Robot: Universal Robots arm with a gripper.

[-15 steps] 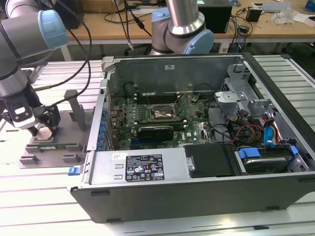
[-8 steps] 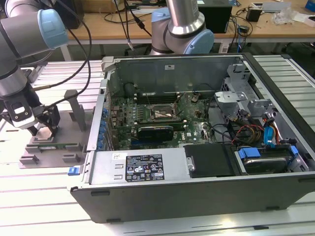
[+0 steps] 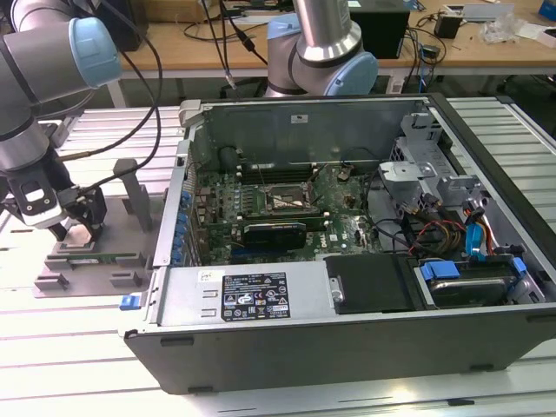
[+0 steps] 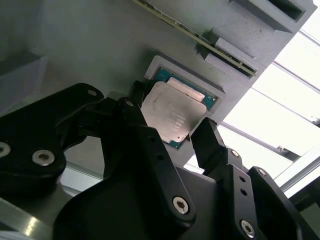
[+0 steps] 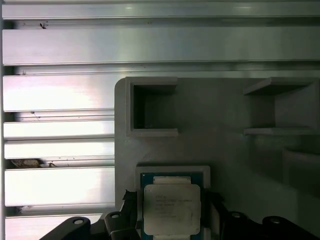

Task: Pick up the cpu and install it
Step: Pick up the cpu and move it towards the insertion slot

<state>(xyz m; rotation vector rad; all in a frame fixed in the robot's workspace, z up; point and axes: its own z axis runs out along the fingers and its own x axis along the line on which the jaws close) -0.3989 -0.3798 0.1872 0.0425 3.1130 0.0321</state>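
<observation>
The gripper [image 4: 170,114] hangs over the grey tray [image 3: 52,280] at the exterior view's left, its black fingers [image 4: 206,137] spread apart on either side of the cpu [image 4: 172,107]. Whether they touch its edges I cannot tell. The cpu lies flat in the tray's shallow square recess, silver top up, its near edge cut off in the first wrist view. Beside it a thin green card [image 4: 197,36] stands in a slot.
</observation>
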